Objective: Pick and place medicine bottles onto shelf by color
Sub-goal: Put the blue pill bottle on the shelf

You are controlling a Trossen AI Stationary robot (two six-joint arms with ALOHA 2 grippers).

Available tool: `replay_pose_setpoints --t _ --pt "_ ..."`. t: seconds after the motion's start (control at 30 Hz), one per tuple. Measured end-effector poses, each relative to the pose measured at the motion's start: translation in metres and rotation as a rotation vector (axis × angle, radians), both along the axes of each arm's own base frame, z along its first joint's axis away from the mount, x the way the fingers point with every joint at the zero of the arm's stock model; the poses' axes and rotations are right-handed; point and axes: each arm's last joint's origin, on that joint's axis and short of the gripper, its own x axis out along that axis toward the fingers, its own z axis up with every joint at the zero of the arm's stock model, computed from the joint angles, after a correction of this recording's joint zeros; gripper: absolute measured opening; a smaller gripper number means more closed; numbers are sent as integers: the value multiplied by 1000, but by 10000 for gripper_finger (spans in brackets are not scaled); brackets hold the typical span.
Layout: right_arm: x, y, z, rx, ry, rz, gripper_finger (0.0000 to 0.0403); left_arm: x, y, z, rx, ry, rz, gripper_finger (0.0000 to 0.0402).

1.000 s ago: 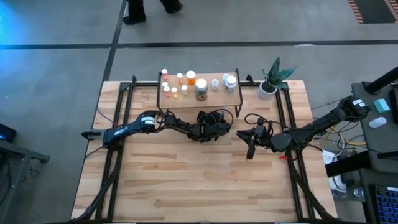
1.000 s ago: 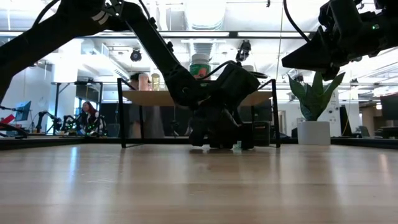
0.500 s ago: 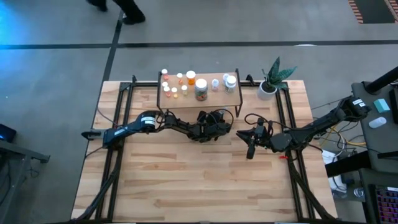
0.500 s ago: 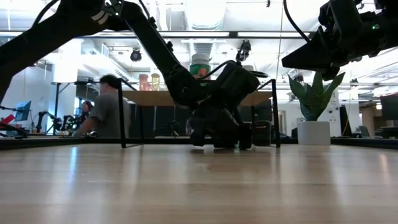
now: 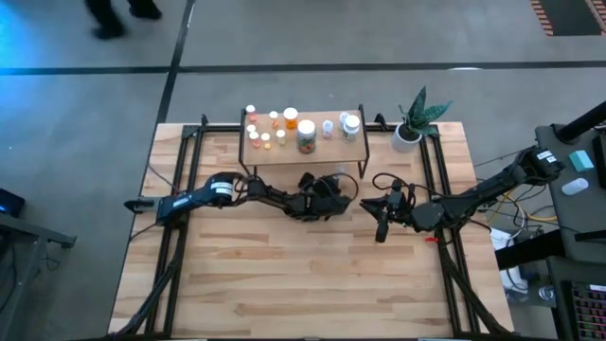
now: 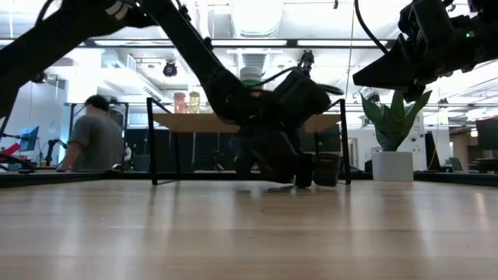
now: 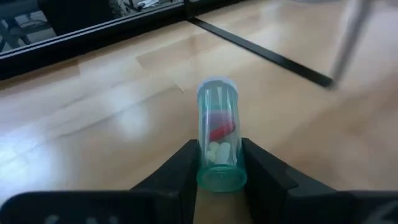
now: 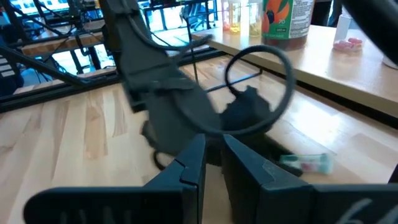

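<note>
The left gripper (image 7: 221, 163) sits low over the table (image 5: 284, 284), just in front of the shelf (image 5: 303, 147), and its 2 dark fingers (image 7: 183, 168) pinch a pale green vial (image 7: 219, 143) from either side. The vial points away from the wrist, cap end farthest out, with white pills and something red showing through its wall. In the right wrist view the same vial (image 8: 305, 163) lies close to the tabletop under the left arm (image 8: 168, 93); whether it touches the wood cannot be told.

The right gripper (image 8: 212, 163) hangs above the table to the right of the left one, near the shelf's right end, with its jaws pressed nearly together and nothing between them.

On the shelf stand the other medicine bottles (image 5: 289, 131), orange ones toward the left, a large jar (image 5: 306, 135) in the middle and white-capped ones (image 5: 350, 123) toward the right. A potted plant (image 5: 412, 121) stands at the table's far right corner. In the low view a person (image 6: 93, 140) is seen in the room behind the table.
</note>
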Motion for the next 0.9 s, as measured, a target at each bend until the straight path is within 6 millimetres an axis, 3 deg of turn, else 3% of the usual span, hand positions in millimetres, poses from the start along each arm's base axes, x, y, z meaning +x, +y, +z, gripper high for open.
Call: replay_pose_setpoints --t 0.23,0.57,0.9 --pt "-1 1 -1 2 8 10 43 -21 -39 17 -51 27 -89 88" --pt "-2 2 3 7 -19 15 43 -97 -82 31 -113 -17 -199 88" --pt "1 3 14 -11 -66 21 43 -141 -104 55 -144 -298 -385 88"
